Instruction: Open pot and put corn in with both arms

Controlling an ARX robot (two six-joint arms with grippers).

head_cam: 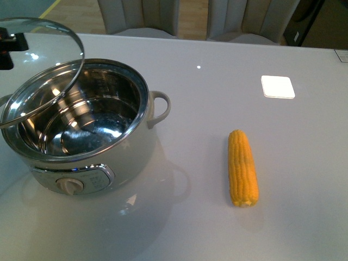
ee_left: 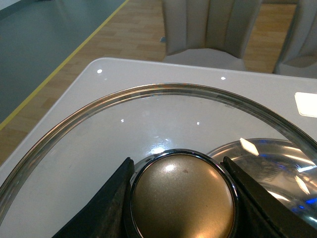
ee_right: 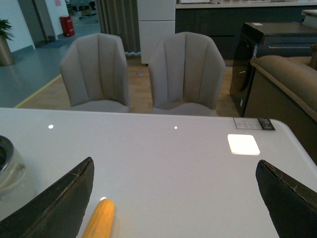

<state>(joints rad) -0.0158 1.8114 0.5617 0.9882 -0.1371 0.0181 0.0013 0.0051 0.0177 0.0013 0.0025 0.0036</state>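
The cream-white pot point(head_cam: 81, 136) stands open at the left of the table, its steel inside bare. The glass pot lid point(head_cam: 41, 70) is tilted above the pot's left rim. My left gripper point(ee_left: 182, 198) is shut on the lid's bronze knob point(ee_left: 183, 196); a bit of the arm shows at the front view's left edge point(head_cam: 8, 46). The yellow corn point(head_cam: 242, 167) lies on the table to the right of the pot. In the right wrist view its tip point(ee_right: 99, 220) lies next to one finger point(ee_right: 54, 203). My right gripper point(ee_right: 176, 208) is open and empty above the table.
A white square light reflection shows at the far right of the table, also in the right wrist view point(ee_right: 243, 144). Two grey chairs point(ee_right: 141, 74) stand beyond the table's far edge. A dark cabinet and a sofa stand to the right.
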